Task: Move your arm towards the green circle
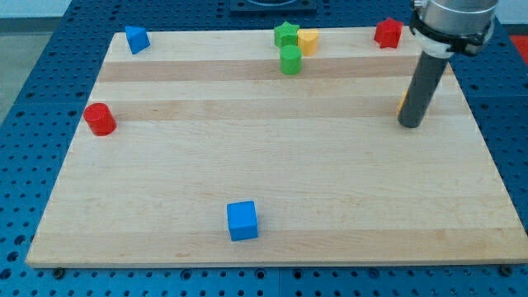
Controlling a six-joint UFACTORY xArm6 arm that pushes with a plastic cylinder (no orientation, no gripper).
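Note:
The green circle (290, 59) is a short green cylinder near the view's top, just right of centre. A green star (285, 35) sits right above it and a yellow block (308, 40) lies beside the star on its right. My tip (410, 124) stands on the board at the view's right, well to the right of and lower than the green circle, apart from it. A sliver of an orange block (402, 102) shows just behind the rod's left edge, mostly hidden.
A red block (388, 33) sits at the top right, above my rod. A blue block (136, 39) is at the top left, a red cylinder (100, 120) at the left edge, and a blue cube (242, 220) near the bottom centre. The wooden board (272, 165) lies on a blue perforated table.

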